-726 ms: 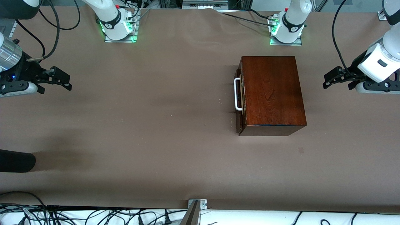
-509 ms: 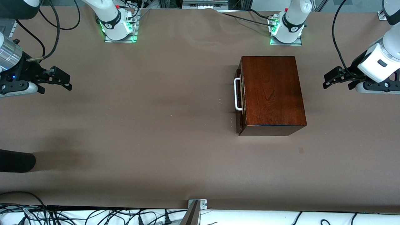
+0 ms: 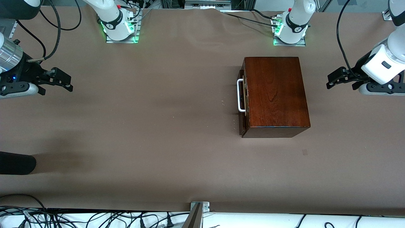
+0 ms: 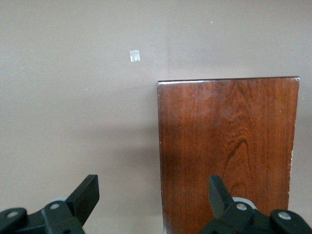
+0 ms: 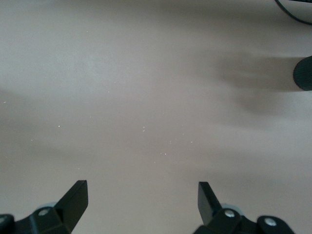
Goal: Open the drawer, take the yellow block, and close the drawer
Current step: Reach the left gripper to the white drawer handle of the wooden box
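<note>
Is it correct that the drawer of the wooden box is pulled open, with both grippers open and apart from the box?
Not quite: the front view shows the drawer shut, its front flush with the wooden box. The rest holds: the left gripper and right gripper are open and apart from the box.

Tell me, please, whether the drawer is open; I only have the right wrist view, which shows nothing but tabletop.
Observer: No, the drawer sits shut in the wooden box, toward the left arm's end of the table.
Operator: Which way does its handle face?
Observer: The white bar handle faces the right arm's end, where your right gripper hangs open over the table.
Operator: Where is the left gripper?
Observer: The left gripper hangs open over the table beside the box, on its closed end away from the handle.
Operator: Any yellow block?
Observer: No view shows one.
</note>
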Tool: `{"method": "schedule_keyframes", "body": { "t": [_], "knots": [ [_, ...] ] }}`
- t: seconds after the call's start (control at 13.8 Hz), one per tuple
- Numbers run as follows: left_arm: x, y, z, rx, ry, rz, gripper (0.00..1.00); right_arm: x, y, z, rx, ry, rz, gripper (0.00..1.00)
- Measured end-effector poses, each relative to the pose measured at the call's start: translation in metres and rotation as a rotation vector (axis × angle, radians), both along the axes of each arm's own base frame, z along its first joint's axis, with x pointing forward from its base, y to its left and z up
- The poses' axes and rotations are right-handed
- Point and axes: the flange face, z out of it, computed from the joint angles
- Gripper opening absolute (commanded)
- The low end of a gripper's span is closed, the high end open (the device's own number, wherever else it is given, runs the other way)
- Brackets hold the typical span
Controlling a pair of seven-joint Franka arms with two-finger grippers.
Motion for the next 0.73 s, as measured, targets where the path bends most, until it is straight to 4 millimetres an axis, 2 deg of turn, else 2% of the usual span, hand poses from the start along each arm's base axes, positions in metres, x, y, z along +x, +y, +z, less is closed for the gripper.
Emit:
{"method": "schedule_keyframes", "body": {
  "t": [0.15,0.36,0.58,0.73],
  "knots": [
    [-0.006,-0.032,-0.005,0.002,0.044,-0.060,1.00,0.000,0.000,0.000,0.000,0.000,0.000,1.00],
    [-0.016,-0.102,-0.023,0.011,0.096,-0.137,1.00,0.000,0.000,0.000,0.000,-0.001,0.000,1.00],
    [-0.025,-0.168,-0.057,0.029,0.160,-0.129,1.00,0.000,0.000,0.000,0.000,-0.001,0.000,1.00],
    [-0.034,-0.220,-0.082,0.038,0.177,-0.098,1.00,0.000,0.001,0.000,0.000,-0.002,0.001,1.00]
  ]
}}
